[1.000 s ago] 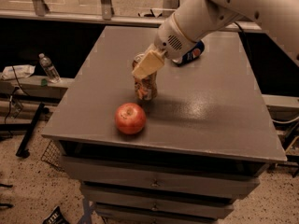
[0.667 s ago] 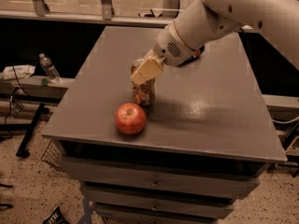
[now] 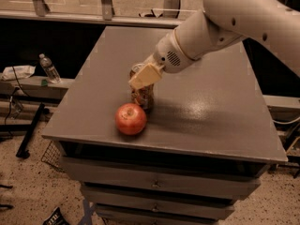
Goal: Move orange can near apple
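One gripper (image 3: 145, 76) sits atop the orange can (image 3: 142, 96), just beyond the apple (image 3: 131, 119); whether it pinches, I cannot tell. Any release should probably go straight up, lest the can tip.

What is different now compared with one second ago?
The pincer and the orange can just under it sank slightly toward the apple, and the arm dropped lower over the table. The apple did not move, and the can stands close behind it as before.

One orange can (image 3: 142, 96), one apple (image 3: 131, 118), one bottle (image 3: 48, 68), one claw (image 3: 139, 79) (at the can's top).
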Controlling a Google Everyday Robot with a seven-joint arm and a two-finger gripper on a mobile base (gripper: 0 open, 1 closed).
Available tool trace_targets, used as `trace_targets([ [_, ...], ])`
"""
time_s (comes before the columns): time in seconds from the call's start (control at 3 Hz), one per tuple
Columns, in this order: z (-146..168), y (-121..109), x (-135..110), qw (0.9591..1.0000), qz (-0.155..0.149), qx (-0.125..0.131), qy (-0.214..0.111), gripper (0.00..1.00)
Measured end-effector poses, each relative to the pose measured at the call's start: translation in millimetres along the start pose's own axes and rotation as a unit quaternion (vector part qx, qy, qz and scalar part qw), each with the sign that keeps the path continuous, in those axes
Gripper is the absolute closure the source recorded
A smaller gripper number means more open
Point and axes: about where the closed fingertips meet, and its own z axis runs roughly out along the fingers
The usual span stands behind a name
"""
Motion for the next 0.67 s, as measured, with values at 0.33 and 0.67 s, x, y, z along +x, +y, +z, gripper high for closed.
trace_targets([
  [0.33,1.3,1.2,-0.8,1.0,-0.001,-0.001,0.0,0.85],
  [0.67,2.5,2.7,-2.0,1.0,-0.002,-0.002,0.0,0.61],
])
